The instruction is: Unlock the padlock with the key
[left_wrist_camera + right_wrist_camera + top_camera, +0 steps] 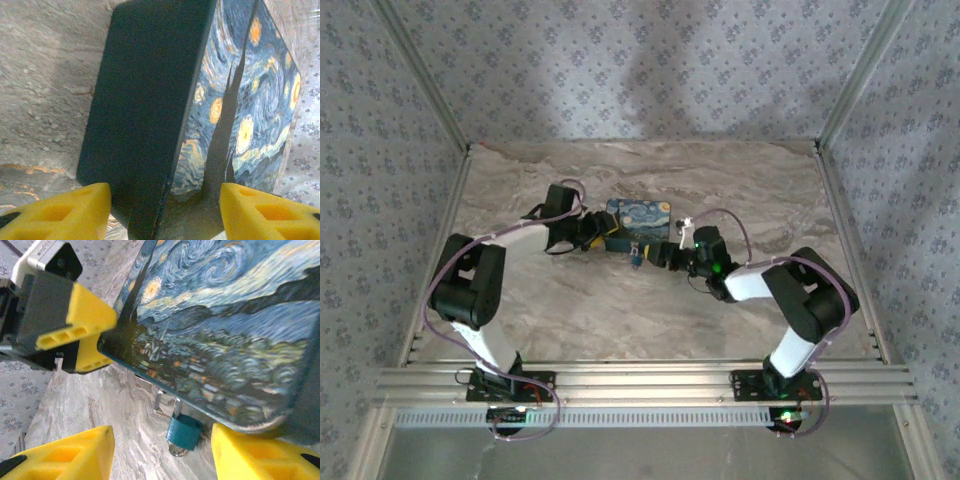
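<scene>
Box [638, 220] lies on the desk [620, 330], printed starry face up.

Left tool [592, 235] is at the box's left end. Wrist view: yellow fingers [65, 212] on opposite sides of the dark block [150, 100], closing on it.

Right tool [665, 252] is just near-right of the box. Its fingers [60, 457] are spread wide, and one fingertip sits under the box's corner [225, 330].

Padlock [184, 432] is at the box's near edge, between the right tool's spread fingers. Blue-green body, with pale metal running up to the silvery fitting. Cannot tell whether the key is seated. Top view: small blue speck [635, 260] just below the box.
</scene>
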Robot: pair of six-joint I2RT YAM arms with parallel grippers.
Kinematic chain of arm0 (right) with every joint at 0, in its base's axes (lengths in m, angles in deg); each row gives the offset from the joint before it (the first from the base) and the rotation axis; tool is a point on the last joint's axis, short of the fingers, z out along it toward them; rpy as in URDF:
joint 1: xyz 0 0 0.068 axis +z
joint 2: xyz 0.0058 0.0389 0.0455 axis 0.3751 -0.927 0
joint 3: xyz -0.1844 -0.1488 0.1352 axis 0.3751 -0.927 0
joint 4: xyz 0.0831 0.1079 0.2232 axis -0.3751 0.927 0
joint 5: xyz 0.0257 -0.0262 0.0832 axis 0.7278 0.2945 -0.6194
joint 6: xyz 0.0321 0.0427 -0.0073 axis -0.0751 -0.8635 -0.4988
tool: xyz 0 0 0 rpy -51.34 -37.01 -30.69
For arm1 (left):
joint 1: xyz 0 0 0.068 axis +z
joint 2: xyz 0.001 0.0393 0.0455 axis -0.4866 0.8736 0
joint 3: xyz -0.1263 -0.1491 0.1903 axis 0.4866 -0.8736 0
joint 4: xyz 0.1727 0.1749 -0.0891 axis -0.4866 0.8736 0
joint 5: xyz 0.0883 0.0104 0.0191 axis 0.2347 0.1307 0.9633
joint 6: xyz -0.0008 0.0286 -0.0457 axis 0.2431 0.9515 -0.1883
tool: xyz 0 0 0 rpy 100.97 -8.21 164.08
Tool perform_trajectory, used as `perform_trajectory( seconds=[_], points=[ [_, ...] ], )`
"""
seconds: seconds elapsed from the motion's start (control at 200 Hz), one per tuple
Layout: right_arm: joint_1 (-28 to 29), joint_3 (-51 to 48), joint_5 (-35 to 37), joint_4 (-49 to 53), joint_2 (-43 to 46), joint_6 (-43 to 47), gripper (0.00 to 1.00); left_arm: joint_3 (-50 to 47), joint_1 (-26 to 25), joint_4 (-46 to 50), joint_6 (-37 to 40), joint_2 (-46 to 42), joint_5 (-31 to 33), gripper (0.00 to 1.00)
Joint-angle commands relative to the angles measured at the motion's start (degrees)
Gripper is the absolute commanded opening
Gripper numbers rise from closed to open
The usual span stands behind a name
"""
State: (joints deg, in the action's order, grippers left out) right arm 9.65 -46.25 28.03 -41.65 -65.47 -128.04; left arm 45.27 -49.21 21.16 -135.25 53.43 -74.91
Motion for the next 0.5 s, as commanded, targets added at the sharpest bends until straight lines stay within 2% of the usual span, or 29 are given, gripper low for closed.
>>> perform_trajectory(
  seconds=[0.0,0.115,0.25,0.495],
  points=[
    [-1.7,3.4,-2.8,2.7,-2.2,4.5,0.54,-1.2,-0.8,-1.0,0.6,1.1,-1.5,0.53],
    [-2.7,6.8,-3.6,6.8,-3.6,8.4,0.55,-2.8,-1.6,-0.8,0.8,0.6,-0.2,0.48],
    [-3.7,9.4,-4.2,9.0,-5.3,11.5,0.57,-5.3,-3.3,-1.7,-0.3,-0.1,0.7,0.46],
    [-5.7,4.6,-6.3,6.3,-2.4,12.4,0.61,-6.9,-3.9,-2.2,-1.3,-1.9,2.6,0.46]
  ],
)
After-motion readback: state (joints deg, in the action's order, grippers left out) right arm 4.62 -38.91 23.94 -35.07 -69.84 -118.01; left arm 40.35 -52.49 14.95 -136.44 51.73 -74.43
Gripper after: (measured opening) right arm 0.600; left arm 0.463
